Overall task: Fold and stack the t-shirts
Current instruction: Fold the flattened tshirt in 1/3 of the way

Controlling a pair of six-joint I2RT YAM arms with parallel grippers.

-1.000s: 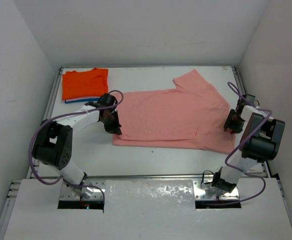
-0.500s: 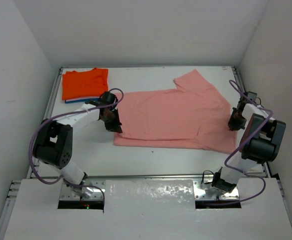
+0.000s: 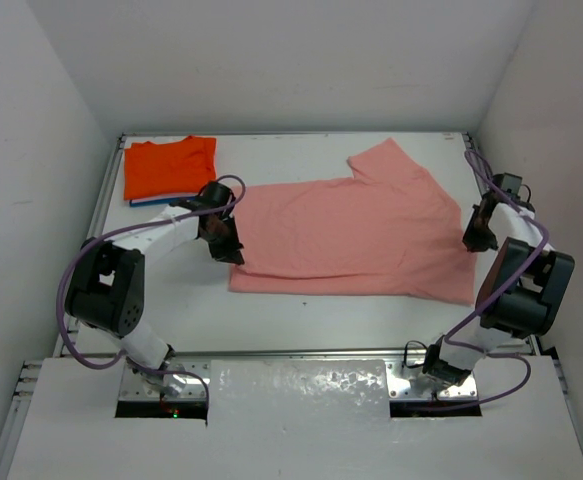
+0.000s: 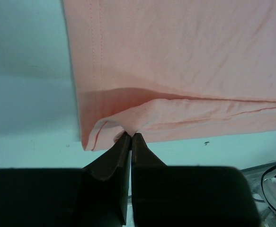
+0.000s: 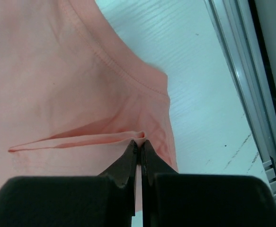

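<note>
A pale salmon-pink t-shirt (image 3: 351,235) lies spread flat across the middle of the table. My left gripper (image 3: 233,256) is shut on a pinch of its left edge (image 4: 128,124), near the front corner. My right gripper (image 3: 474,238) is shut on a small fold of the same shirt's right edge (image 5: 138,135). At the back left a folded bright orange t-shirt (image 3: 168,165) rests on a thin blue one (image 3: 151,201), which shows only as an edge.
The metal table rail (image 5: 251,90) runs close beside the right gripper. White walls enclose the table on three sides. Bare table surface (image 3: 301,320) lies in front of the pink shirt.
The right gripper closed on the pink shirt's right edge and moved toward the right rail. The shirt's right side stretched slightly. The left gripper kept its pinch and barely moved.
</note>
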